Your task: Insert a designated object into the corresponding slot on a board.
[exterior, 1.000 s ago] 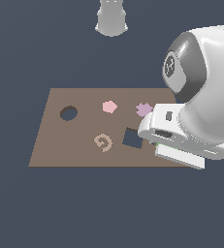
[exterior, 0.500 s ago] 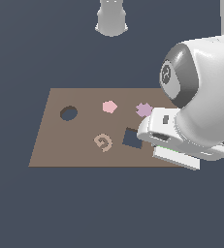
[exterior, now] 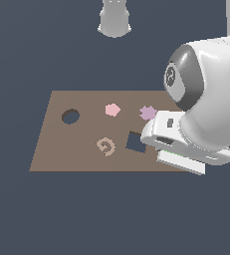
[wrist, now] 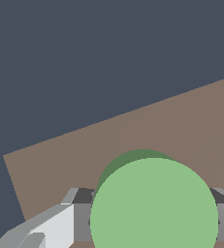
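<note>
Wrist view: gripper (wrist: 152, 223) clamped on green disc (wrist: 153, 203), well apart from the round hole (exterior: 70, 116), carry pending.

The board (exterior: 57, 149) lies flat with nothing tall on it; the pink pentagon (exterior: 112, 109), mauve star (exterior: 147, 112) and tan spiral (exterior: 105, 146) barely rise above its face. The round hole (exterior: 70, 116) near the far-left corner sits uncovered. The arm's bulk (exterior: 211, 109) crowds the right edge, overhanging the square hole (exterior: 135, 142).
</note>
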Robot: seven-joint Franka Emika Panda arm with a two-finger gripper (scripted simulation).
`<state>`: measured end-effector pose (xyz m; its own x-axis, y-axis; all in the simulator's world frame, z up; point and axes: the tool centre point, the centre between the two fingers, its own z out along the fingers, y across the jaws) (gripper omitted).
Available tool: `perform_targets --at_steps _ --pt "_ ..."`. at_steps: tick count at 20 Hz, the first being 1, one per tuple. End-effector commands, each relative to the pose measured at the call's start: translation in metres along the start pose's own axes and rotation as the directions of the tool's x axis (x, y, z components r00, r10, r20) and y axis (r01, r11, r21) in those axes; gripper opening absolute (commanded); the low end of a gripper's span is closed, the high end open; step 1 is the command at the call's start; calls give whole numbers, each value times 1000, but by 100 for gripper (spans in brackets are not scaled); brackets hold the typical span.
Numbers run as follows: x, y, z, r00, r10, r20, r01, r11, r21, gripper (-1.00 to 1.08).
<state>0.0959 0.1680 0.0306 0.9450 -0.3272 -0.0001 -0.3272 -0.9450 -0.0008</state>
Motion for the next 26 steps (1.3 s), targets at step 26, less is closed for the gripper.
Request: perform_targets --at_steps 26 --pt "66 162 -5 754 657 -1 -657 754 1 -100"
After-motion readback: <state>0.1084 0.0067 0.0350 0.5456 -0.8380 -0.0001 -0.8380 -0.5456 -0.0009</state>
